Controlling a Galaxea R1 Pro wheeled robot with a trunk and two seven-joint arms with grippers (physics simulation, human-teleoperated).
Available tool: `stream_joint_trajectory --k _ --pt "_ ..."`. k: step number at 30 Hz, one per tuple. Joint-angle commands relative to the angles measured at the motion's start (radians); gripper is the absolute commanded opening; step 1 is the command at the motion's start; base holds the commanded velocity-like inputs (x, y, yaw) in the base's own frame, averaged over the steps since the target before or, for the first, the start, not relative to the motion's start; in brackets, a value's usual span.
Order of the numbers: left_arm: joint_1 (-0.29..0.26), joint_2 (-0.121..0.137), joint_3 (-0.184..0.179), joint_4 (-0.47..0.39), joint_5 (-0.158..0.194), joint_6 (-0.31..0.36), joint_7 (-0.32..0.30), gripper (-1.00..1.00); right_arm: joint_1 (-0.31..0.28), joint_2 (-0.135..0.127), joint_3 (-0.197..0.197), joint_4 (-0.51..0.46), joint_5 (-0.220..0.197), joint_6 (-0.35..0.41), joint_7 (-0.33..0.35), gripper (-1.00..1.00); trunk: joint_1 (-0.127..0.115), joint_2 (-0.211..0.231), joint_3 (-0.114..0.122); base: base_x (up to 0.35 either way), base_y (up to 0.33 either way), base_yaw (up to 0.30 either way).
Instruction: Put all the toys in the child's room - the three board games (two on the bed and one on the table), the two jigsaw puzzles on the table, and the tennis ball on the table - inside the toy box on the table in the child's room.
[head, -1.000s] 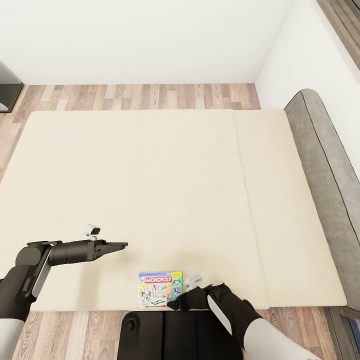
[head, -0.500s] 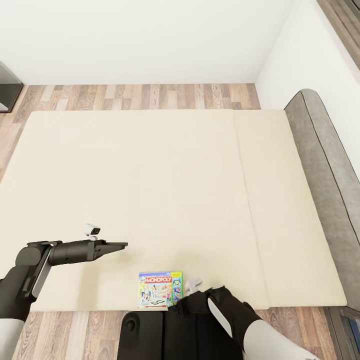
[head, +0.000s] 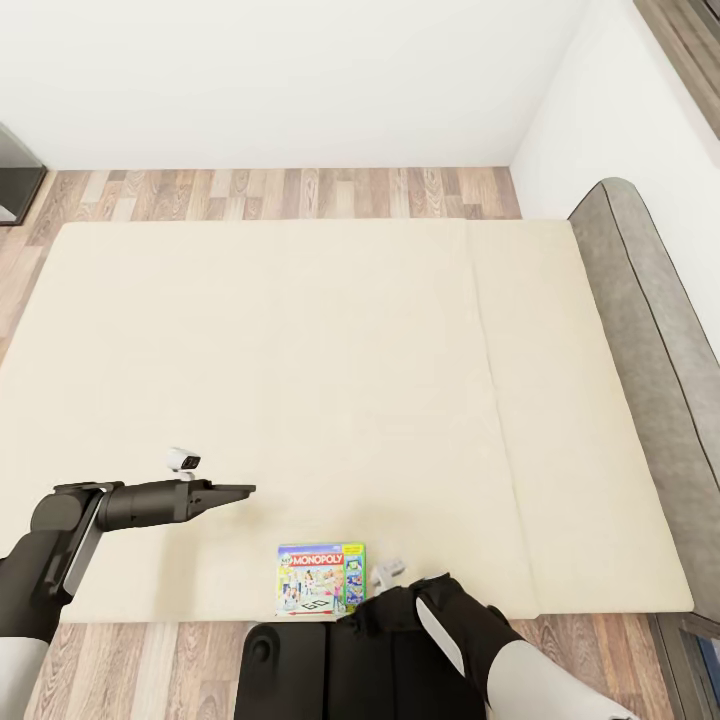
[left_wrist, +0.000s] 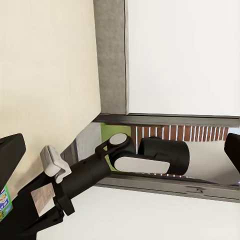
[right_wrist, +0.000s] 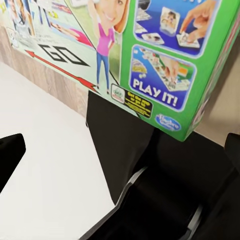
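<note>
Wood-plank floor and white walls frame the low wide bed with its plain beige mattress cover (head: 300, 380), and you have one board game on it: a flat green-white Monopoly box with a red banner (head: 321, 579), lying at the near edge. Judge it light, stiff and slick; pinch it across a thin edge near a corner. Your right gripper (right_wrist: 120, 145) is spread just below that corner, your left gripper (head: 235, 491) hovers apart, its fingers too edge-on to judge.
</note>
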Motion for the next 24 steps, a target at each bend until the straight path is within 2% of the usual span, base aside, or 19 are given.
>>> stream_joint_trajectory --k 1,5,12,24 --pt "0.0 0.0 0.0 0.0 0.0 0.011 -0.004 1.0 -0.001 0.0 0.005 -0.001 -0.01 0.007 -0.002 1.0 0.001 -0.002 -0.001 0.0 0.0 0.0" --pt "0.0 0.0 0.0 0.0 0.0 0.011 -0.004 1.0 -0.001 0.004 0.005 -0.001 -0.01 0.007 -0.001 1.0 0.001 -0.002 -0.001 0.0 0.0 0.0" --pt "0.0 0.0 0.0 0.0 0.001 0.011 -0.004 1.0 -0.001 0.03 0.005 -0.001 -0.006 0.004 0.0 1.0 0.001 -0.002 -0.001 0.0 0.0 0.0" --pt "0.0 0.0 0.0 0.0 0.001 0.011 -0.004 1.0 -0.001 0.037 0.005 -0.002 -0.007 0.002 0.0 1.0 0.001 -0.002 -0.001 0.0 0.0 0.0"
